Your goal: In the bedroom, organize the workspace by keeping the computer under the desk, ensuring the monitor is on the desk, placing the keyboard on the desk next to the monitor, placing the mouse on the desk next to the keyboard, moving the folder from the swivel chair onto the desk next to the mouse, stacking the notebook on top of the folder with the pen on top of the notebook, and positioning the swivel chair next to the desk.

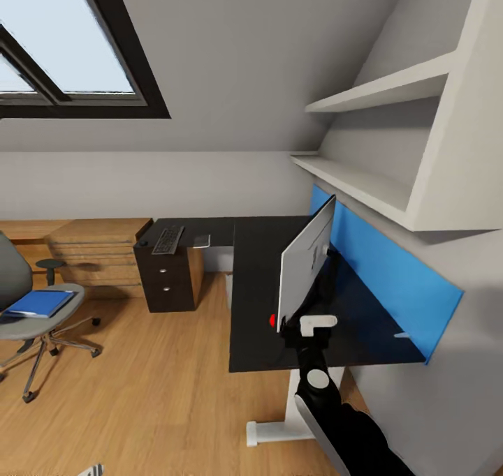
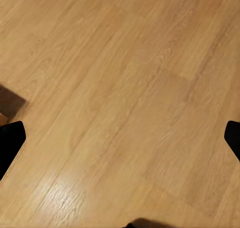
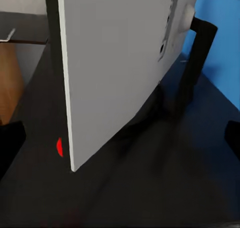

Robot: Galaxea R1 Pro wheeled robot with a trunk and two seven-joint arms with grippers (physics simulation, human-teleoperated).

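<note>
The monitor [image 1: 305, 266] is already standing on the black tabletop [image 1: 258, 322], its grey back turned toward the robot, its screen facing away from the blue back panel [image 1: 391, 266]. The keyboard [image 1: 168, 239] is lying on the far wing of the tabletop, well apart from the monitor, with the mouse [image 1: 143, 243] just beside it. The folder [image 1: 40, 303] is lying on the swivel chair [image 1: 28, 308], itself well away from the tabletop. The right claw [image 1: 316, 322] is hovering near the monitor's lower corner, its fingers spread apart and empty; the left claw's fingers are spread over bare floor [image 2: 120, 97]. Most of the task looks undone.
</note>
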